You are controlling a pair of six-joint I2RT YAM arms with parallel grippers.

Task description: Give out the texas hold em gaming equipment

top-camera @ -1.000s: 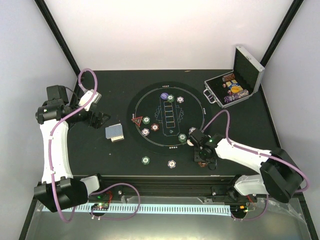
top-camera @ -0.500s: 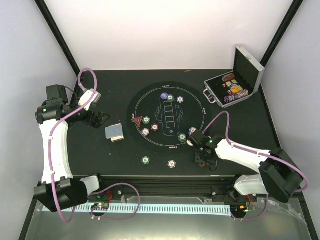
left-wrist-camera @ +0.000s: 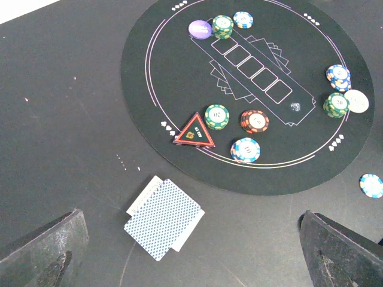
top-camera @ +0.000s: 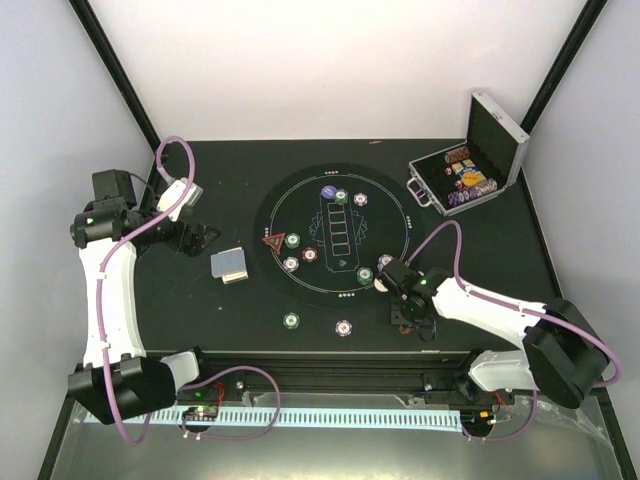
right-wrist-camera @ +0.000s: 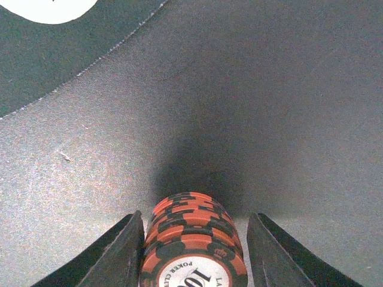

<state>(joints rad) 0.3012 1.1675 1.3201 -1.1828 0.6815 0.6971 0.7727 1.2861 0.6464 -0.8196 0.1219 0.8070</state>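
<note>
- The top chip of the red-brown chip stack [right-wrist-camera: 194,239] read "POKER CLUB" over a cropped "100"; further letters at the rim were cut off.
- I could not read the print on the purple button disc [left-wrist-camera: 200,28] or the red triangle marker [left-wrist-camera: 194,131].
- The right claw [right-wrist-camera: 194,257] held that stack, one finger against each side. The stack stood on the bare bench [top-camera: 480,250], just outside the edge of the round black mat [left-wrist-camera: 149,78].
- The left claw [left-wrist-camera: 190,239] hung wide and empty above the bench, with the blue-backed playing cards [left-wrist-camera: 163,217] lying below it, beside the mat.
- Green, red-brown and pale striped chips and a white button disc [left-wrist-camera: 358,100] lay on the mat. More chips sat in the open silver case [top-camera: 465,175].
- Compared with the top view a second before, the right arm had shifted only slightly. The left arm, the cards and the chips on the mat had kept their places.
</note>
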